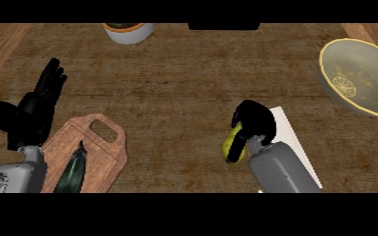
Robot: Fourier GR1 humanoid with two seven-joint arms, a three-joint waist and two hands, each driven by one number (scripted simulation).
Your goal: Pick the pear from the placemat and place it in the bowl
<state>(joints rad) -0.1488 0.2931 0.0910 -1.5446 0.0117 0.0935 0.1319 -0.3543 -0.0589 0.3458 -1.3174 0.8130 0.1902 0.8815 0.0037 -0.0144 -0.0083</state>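
1. Pear (232, 141) looked yellow-green, mostly hidden under the right hand (252, 122).
2. Its long axis seemed to run up-down in view; which end pointed where, couldn't tell.
3. Right hand curled around it, over the white placemat (295, 140); bowl (353, 75) sat well off to its right.
4. Left hand (38, 109) rested open.

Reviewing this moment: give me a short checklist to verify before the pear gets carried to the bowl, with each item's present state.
1. Right hand curled round the pear: ok.
2. Pear lifted off the placemat: cannot tell.
3. Bowl upright, opening free: ok, though partly cut off by the view's edge.
4. Counter between hand and bowl free of things: ok.
5. Left hand open, resting at the left, clear of the route: ok.
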